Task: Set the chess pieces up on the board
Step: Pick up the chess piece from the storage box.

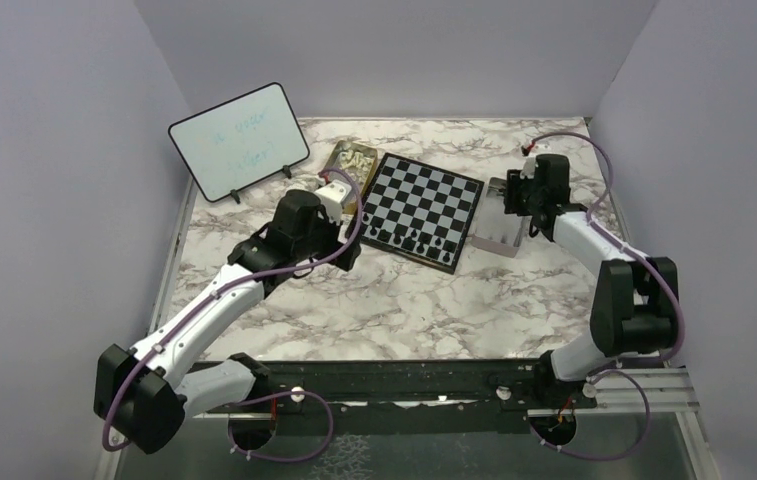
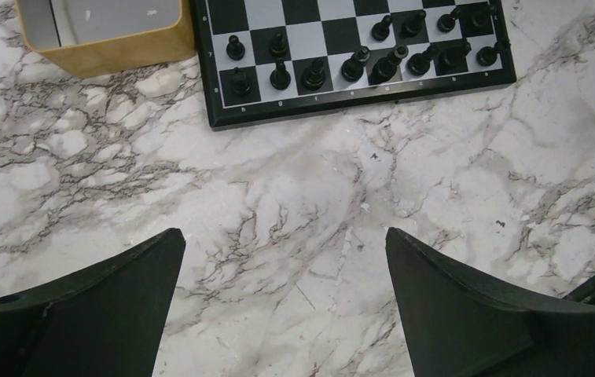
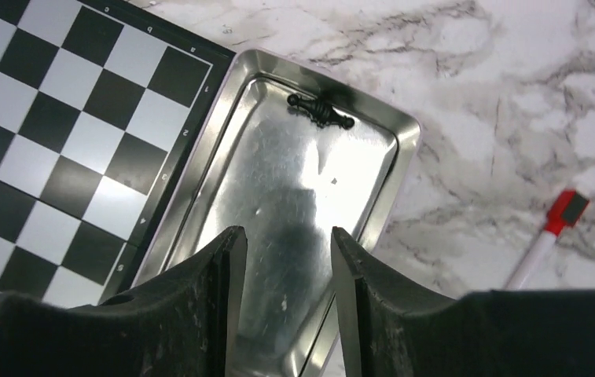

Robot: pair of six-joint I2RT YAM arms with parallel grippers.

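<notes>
Step in hand, as judged: recover the two black pawns lying base to base in the silver tray (image 3: 278,173). The right gripper (image 3: 284,236) hangs over the tray's near half, fingers part way apart with nothing between them. The pawns lie ahead of the fingertips, slightly toward the right-hand finger and close against the tray's far wall. The board (image 3: 58,118) lies just beside the tray, to this gripper's left. The pair's long axis runs nearly along the line on which the fingers close, so a straight advance would likely pinch them end to end. Turn the wrist until the fingers close across one stem. Check that one finger can pass between pawns and wall; the gap there looks slim. Widen the fingers before descending, lower until the tips nearly touch the tray floor, then close slowly, since a round piece on polished metal will probably roll. The left gripper (image 2: 284,239) stands fully apart and empty over bare table, with the set black pieces (image 2: 357,63) ahead of it.
</notes>
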